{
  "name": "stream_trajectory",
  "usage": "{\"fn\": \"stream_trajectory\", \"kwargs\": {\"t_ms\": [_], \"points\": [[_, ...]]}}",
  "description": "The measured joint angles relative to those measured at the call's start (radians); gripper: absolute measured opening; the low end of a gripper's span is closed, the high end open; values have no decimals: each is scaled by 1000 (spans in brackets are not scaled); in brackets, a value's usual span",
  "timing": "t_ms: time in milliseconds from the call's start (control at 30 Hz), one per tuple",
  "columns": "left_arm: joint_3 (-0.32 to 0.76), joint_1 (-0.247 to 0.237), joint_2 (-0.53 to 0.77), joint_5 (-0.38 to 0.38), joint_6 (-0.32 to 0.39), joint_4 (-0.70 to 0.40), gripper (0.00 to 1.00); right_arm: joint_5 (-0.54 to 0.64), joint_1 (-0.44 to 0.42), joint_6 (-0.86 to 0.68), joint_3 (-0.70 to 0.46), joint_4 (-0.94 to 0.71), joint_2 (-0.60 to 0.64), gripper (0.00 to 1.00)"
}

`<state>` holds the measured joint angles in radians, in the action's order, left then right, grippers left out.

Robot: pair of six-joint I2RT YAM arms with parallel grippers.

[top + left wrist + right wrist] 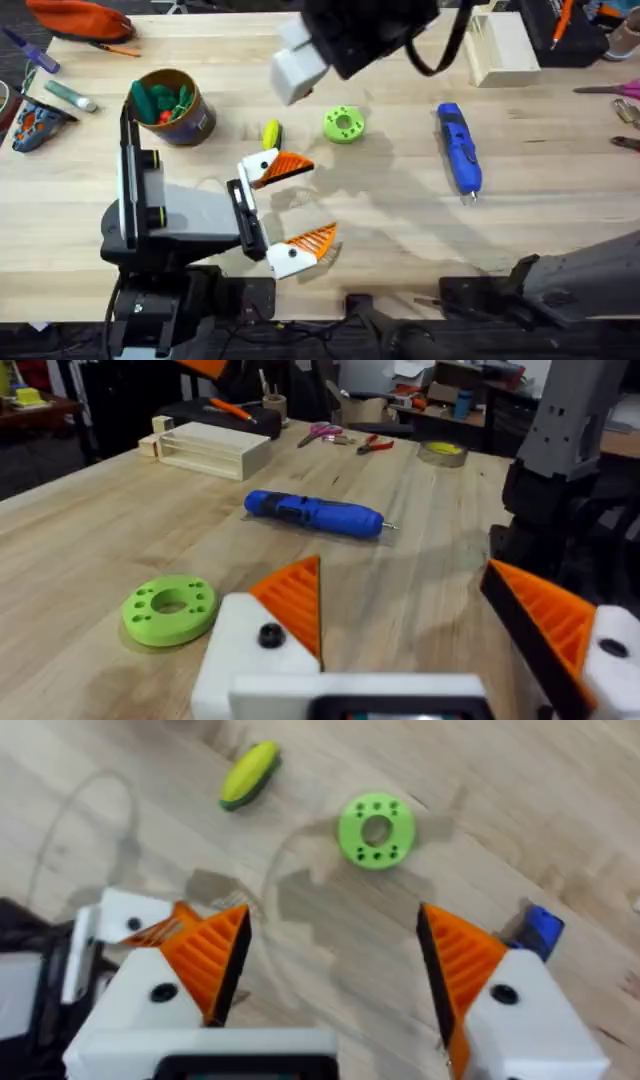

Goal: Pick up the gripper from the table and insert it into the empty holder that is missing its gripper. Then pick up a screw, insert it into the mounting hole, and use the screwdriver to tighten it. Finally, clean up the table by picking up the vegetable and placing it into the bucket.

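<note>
The yellow vegetable (271,133) (248,775) lies on the table between the brown bucket (203,118) and a green disc. Farther right, the blue screwdriver (459,148) (315,515) lies flat. My left gripper (320,200) (400,575) rests low near the front, open, with nothing between its orange ribbed fingers. High above the vegetable and disc hangs my right gripper (335,920), open and empty; its arm (370,30) shows large and dark under the overhead camera. The loose gripper, the empty holder and the screw are out of view.
A green disc (343,124) (170,610) (375,830) lies right of the vegetable. Green and red toys fill the bucket. A white box (503,47) (210,450) stands at the back right. Tools and pens lie along the table's edges.
</note>
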<state>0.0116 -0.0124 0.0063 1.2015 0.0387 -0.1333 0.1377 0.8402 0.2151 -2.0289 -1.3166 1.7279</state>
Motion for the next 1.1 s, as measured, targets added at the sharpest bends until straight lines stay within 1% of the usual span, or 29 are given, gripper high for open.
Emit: {"fn": "stream_trajectory", "kwargs": {"t_ms": [100,200,367,467,633,767,933,1100], "points": [[0,0,0,0,0,0,989,35,-28,24,4,-19,-1,955],[0,0,0,0,0,0,989,56,-47,38,43,-1,-14,956],[0,0,0,0,0,0,989,77,-66,76,198,67,-90,956],[0,0,0,0,0,0,989,80,-96,109,300,101,-153,958],[0,0,0,0,0,0,989,83,-197,161,445,123,-253,957],[0,0,0,0,0,0,988,85,-296,185,520,118,-292,958],[0,0,0,0,0,0,989,86,-413,197,543,82,-282,958],[0,0,0,0,0,0,989,87,-487,197,544,65,-279,959]]}}
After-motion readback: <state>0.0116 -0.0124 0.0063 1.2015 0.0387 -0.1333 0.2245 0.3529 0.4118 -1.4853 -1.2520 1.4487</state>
